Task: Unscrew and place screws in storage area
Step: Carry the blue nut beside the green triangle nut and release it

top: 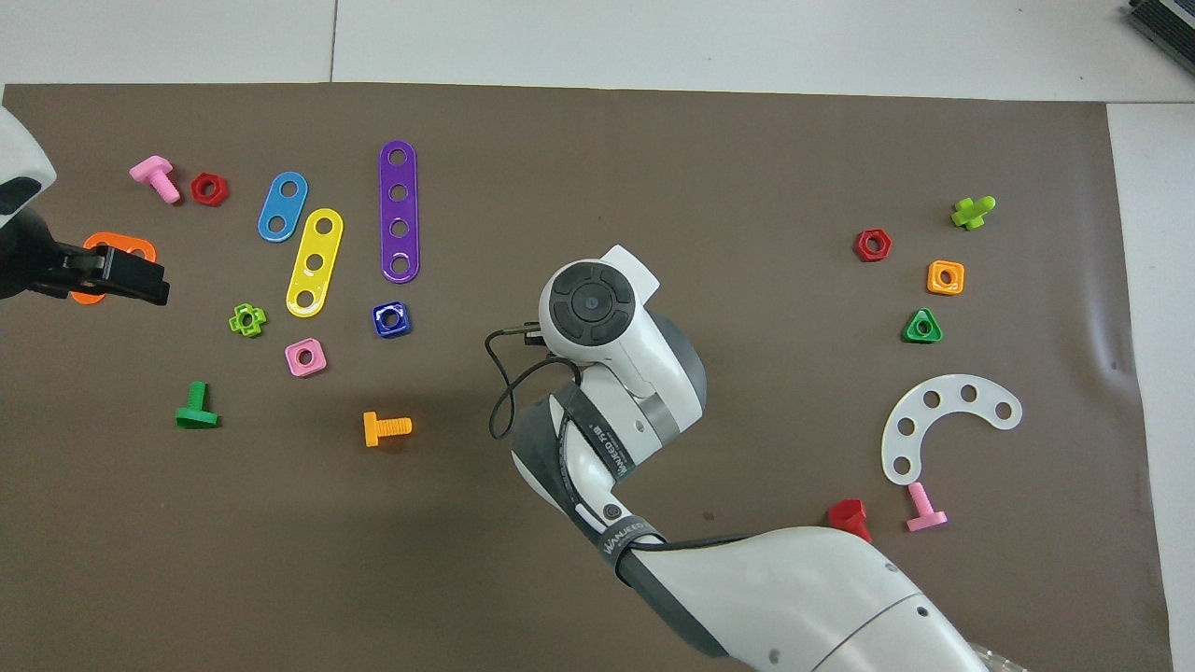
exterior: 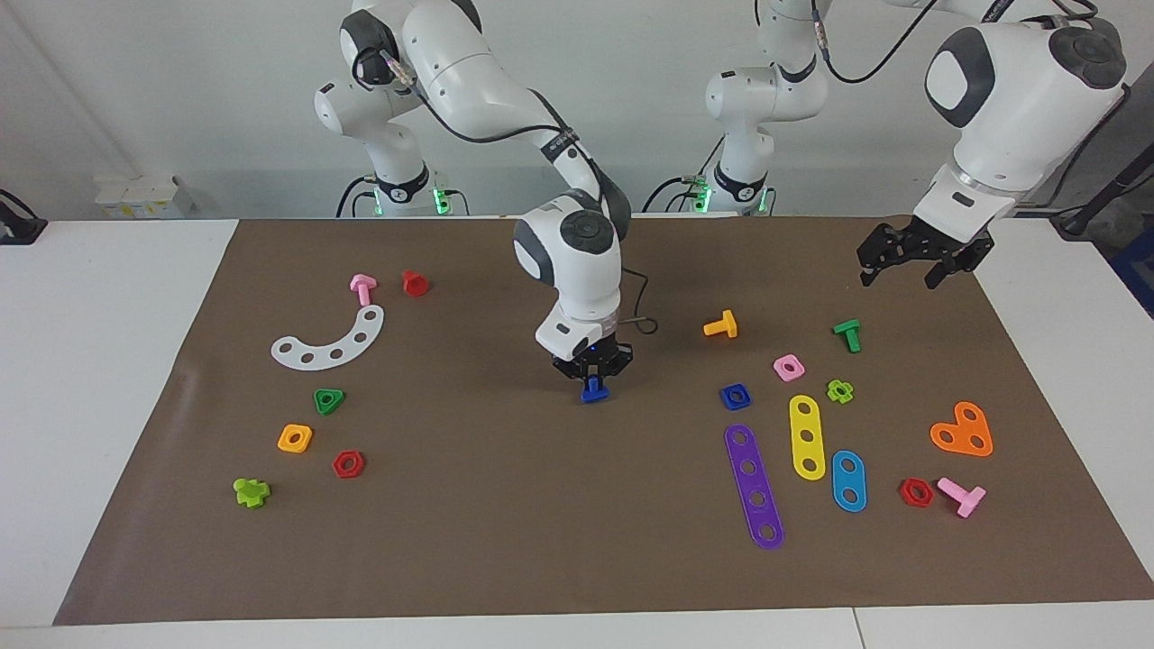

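The right gripper point(exterior: 594, 377) stands over the middle of the brown paper mat point(exterior: 505, 505), its jaws clamped on a small blue screw point(exterior: 594, 391). The screw hangs at the jaw tips, just above or barely at the mat; which of the two I cannot tell. In the overhead view the arm's wrist covers it entirely.

The left gripper point(exterior: 912, 257) waits over the mat's edge at the left arm's end of the table point(exterior: 99, 361), jaws apart and holding nothing.

The blue square nut point(exterior: 735, 396) lies apart from the screw, toward the left arm's end, beside the purple four-hole strip point(exterior: 755, 487) and the yellow strip point(exterior: 808, 436). By the look of things the unscrewing of this one is done and the carry to storage is in hand.

The storage area appears to be the patch toward the right arm's end, where the green triangular piece point(exterior: 329, 400), orange square nut point(exterior: 295, 438), red hexagonal nut point(exterior: 348, 463) and light green piece point(exterior: 251, 491) are gathered.

Handling assessment: the screw looks to be rigid moulded plastic, very light, smooth-surfaced and likely somewhat slippery. It should bear a firm pinch without damage. The flat sides of its head offer the surest hold; the shank is short and round and could twist or slip. Being so light, it may roll or bounce if released from any height, so a low release seems advisable.
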